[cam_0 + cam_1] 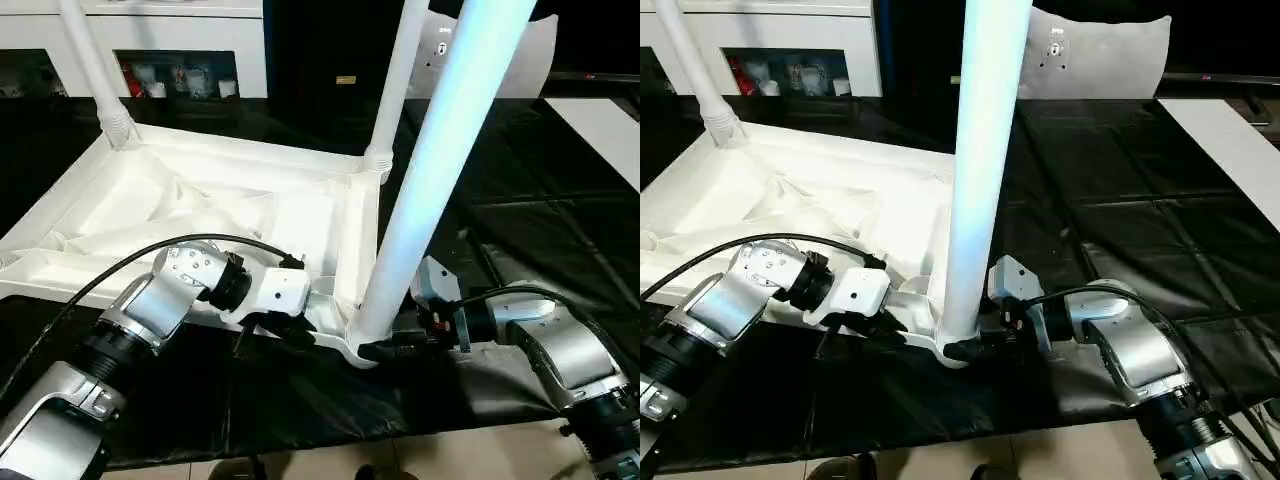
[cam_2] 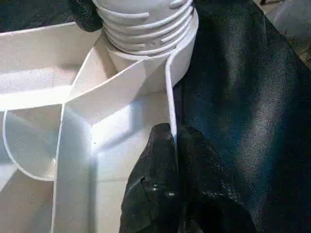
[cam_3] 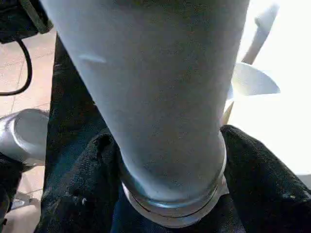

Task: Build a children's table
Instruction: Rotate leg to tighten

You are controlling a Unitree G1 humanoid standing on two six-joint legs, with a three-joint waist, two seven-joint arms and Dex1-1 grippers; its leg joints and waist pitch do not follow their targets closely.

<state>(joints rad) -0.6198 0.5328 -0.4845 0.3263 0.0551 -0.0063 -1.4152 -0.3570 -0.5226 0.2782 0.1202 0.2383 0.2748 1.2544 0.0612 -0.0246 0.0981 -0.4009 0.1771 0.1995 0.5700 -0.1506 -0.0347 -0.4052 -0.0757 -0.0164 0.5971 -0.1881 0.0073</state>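
The children's table top [image 1: 200, 150] lies upside down on black cloth, ribbed underside up. Two white legs stand in its far corners [image 1: 95, 60] [image 1: 400, 80]. A third leg [image 1: 430, 170] rises from the near right corner socket, its threaded base [image 2: 146, 29] seated in the socket. My left gripper [image 2: 172, 145] is shut on the thin rim wall of the top just beside that corner, one finger on each side. My right gripper [image 1: 385, 350] reaches in from the right at the foot of the near leg, its black fingers [image 3: 92, 165] hugging both sides of the leg's base [image 3: 165, 121].
Black cloth [image 1: 520, 200] covers the work surface and ends near me at a tiled floor. White cabinets [image 1: 190, 35] stand behind the table top. A flat white board [image 1: 605, 130] lies at the far right, and another white panel [image 1: 1100, 55] leans at the back.
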